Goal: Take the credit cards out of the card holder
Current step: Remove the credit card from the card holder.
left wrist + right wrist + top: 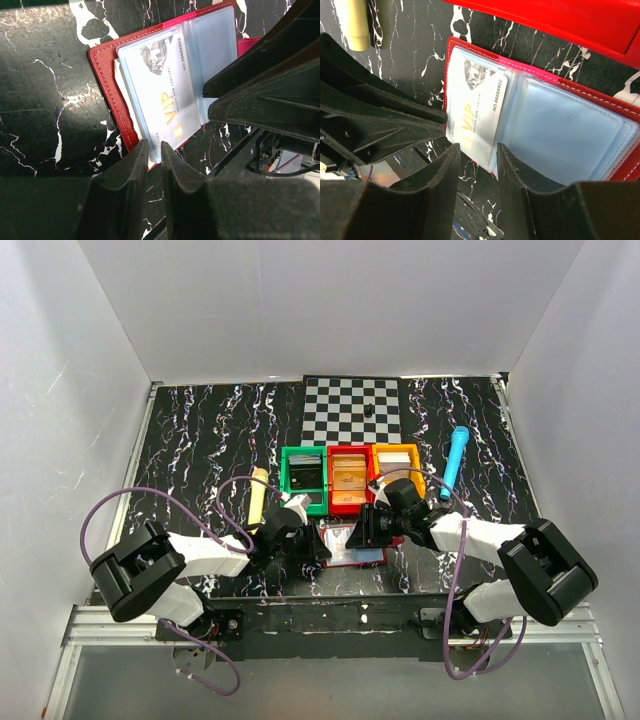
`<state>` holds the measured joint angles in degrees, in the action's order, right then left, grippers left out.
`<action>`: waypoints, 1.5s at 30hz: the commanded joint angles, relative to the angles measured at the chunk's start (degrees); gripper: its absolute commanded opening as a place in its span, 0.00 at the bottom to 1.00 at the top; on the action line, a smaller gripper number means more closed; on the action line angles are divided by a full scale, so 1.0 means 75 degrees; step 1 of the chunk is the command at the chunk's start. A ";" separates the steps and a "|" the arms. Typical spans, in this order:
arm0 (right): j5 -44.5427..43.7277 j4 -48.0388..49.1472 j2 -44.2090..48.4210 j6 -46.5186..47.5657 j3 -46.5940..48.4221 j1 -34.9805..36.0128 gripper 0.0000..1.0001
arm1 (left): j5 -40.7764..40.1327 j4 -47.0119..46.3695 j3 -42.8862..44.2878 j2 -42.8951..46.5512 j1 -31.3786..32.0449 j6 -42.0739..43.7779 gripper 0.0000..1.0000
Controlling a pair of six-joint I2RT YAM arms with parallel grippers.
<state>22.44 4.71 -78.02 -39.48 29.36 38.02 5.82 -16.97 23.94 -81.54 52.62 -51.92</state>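
The holder lies open on the tabletop, just near of the red bin and between the two pincers. Its pale blue-grey sleeves face up inside a red border.

A pale card printed "VIP" sits in the sleeve of the left half. Its printing shows through the clear plastic.

The left pincer is at the holder's left edge. Its fingers are drawn in to a thin slit, and the edge of the left leaf runs into that slit, but it is not yet clenched on the holder there.

The right pincer reaches in from the right and hangs over the left half, close to the left pincer. It is released: its fingers stand parted, and the card's end shows in the gap between their tips. The pictures do not show whether the tips touch the sleeve.

The right half of the holder lies flat, clear of both pincers, with one corner running out of the right wrist view.

A green bin stands left of the red one and an orange bin right of it, the three touching in a row.
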 commanded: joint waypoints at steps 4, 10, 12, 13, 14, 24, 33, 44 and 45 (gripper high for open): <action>0.0196 0.0520 -0.0296 -0.0079 0.0093 0.0040 0.42 | -0.0120 0.0106 -0.0017 0.0406 -0.0032 0.0032 0.18; 0.0208 0.0567 -0.0379 -0.0091 0.0093 0.0040 0.41 | -0.0202 0.0411 0.0229 0.0618 -0.0032 0.0243 0.19; 0.0196 0.0544 -0.0367 -0.0079 0.0093 0.0040 0.41 | -0.0261 0.0493 0.0311 0.0606 -0.0032 0.0301 0.19; 0.0196 0.0532 -0.0367 -0.0079 0.0104 0.0040 0.41 | -0.0273 0.0505 0.0323 0.0618 -0.0032 0.0302 0.19; 0.0184 0.0532 -0.0367 -0.0079 0.0093 0.0040 0.41 | -0.0296 0.0505 0.0335 0.0606 -0.0032 0.0302 0.19; 0.0278 0.0614 -0.0390 -0.0114 0.0104 0.0028 0.41 | -0.0472 0.0997 0.0745 0.0032 -0.0055 0.0396 0.03; 0.0337 0.0602 -0.0426 -0.0091 0.0104 0.0040 0.41 | -0.0519 0.1138 0.0804 -0.0226 -0.0067 0.0384 0.01; 0.0395 0.0567 -0.0601 -0.0021 0.0104 0.0028 0.41 | -0.0519 0.1138 0.0733 -0.0460 -0.0079 0.0360 0.00; 0.0407 0.0602 -0.0613 -0.0032 0.0104 0.0040 0.41 | -0.0519 0.1138 0.0745 -0.0484 -0.0079 0.0360 0.00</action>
<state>24.25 7.57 -81.54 -40.27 29.36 38.00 3.18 -9.58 28.95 -83.99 52.53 -49.69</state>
